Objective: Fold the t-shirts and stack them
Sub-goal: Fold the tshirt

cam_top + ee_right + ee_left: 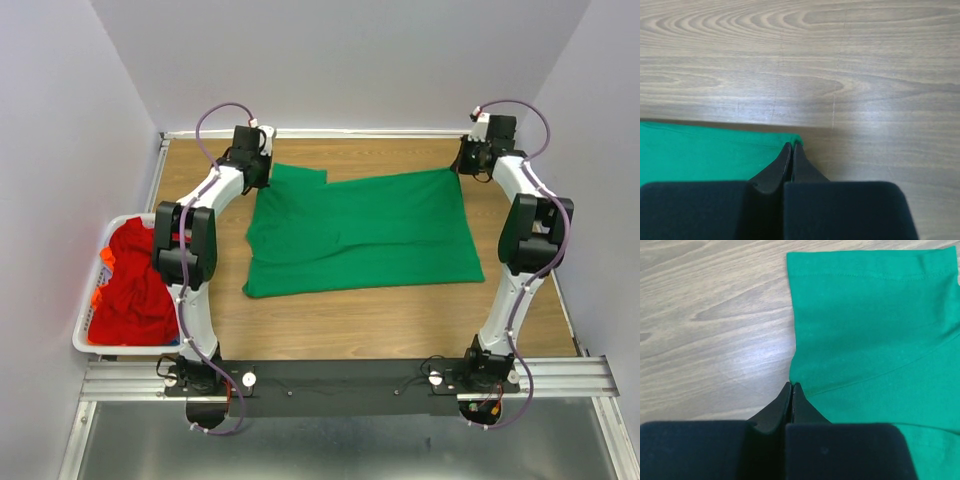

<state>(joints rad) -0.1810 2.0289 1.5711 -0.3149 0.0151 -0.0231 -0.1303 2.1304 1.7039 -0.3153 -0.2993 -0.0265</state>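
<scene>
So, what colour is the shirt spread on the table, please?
The shirt is solid green, clearest in top view.

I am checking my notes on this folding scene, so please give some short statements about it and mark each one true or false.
1. The green t-shirt lies spread on the table. True.
2. The red t-shirts are stacked on the table. False: they lie bunched in the white basket at the left.
3. The left gripper is shut at the green t-shirt's edge. True.
4. The right gripper is wide open above bare wood. False: it is shut on the shirt's far corner.
</scene>
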